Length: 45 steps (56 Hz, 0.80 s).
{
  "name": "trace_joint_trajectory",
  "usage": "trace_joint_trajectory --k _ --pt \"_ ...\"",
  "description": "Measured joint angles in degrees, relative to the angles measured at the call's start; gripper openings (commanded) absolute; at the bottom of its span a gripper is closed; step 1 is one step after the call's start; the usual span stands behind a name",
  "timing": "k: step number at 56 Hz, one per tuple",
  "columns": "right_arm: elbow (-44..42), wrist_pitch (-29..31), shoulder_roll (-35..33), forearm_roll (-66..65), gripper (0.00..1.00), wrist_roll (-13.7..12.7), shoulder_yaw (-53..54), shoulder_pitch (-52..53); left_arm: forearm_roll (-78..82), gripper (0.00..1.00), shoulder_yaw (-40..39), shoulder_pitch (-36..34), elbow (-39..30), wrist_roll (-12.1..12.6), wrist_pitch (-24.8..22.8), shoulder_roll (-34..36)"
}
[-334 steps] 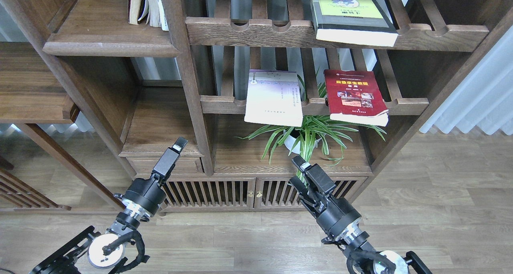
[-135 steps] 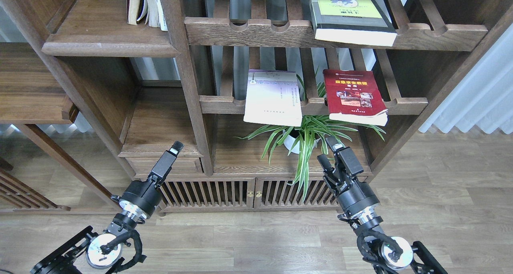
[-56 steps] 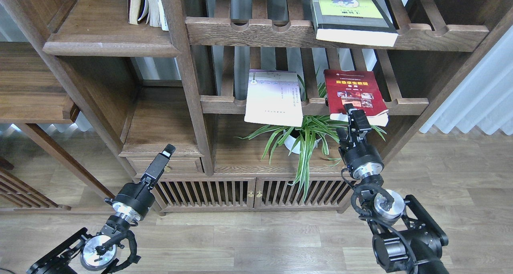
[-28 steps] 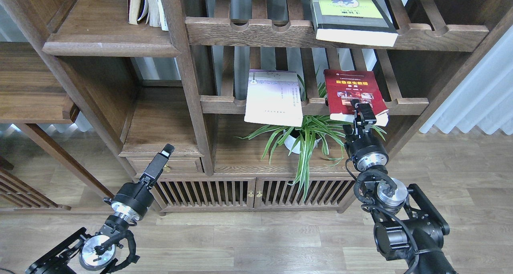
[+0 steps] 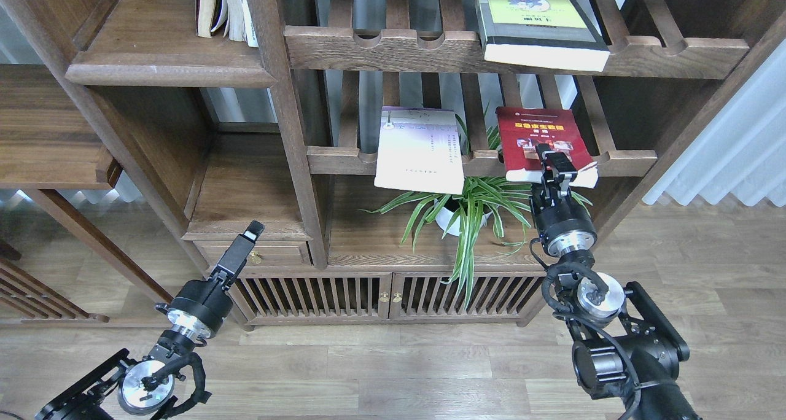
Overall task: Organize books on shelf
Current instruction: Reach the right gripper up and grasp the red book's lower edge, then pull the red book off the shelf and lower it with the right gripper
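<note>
Black jointed arms, silver wrist discs, looped black cables

a home-like room, a study or living room by the look of it: a large dark wooden bookcase (image 5: 288, 131) with solid boards, slatted racks (image 5: 485, 51) and louvred cabinet doors (image 5: 387, 297) at its foot, a few books (image 5: 224, 5) standing in it, a potted spider plant (image 5: 466, 211), wood-plank flooring (image 5: 675, 285) and a pale pleated curtain (image 5: 731, 156) at the right
</note>
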Motion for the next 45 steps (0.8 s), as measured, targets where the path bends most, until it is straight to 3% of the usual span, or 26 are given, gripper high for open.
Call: trace_joint_trajectory --k 27,36,45 --pt "0.67 4.78 0.0 0.11 0.02 1.3 -0.15 -1.04 -0.02 1.0 -0.01 0.06 0.0 -0.09 0.0 0.65" --pt "4.53 11.74 0.0 1.99 0.0 1.32 0.3 -3.73 -0.02 1.0 -0.01 0.09 0.0 -0.09 0.0 0.65" --pt "11.82 13.53 0.0 6.22 0.0 1.36 0.04 -10.68 0.01 1.0 -0.01 0.27 0.04 -0.09 0.0 0.65"
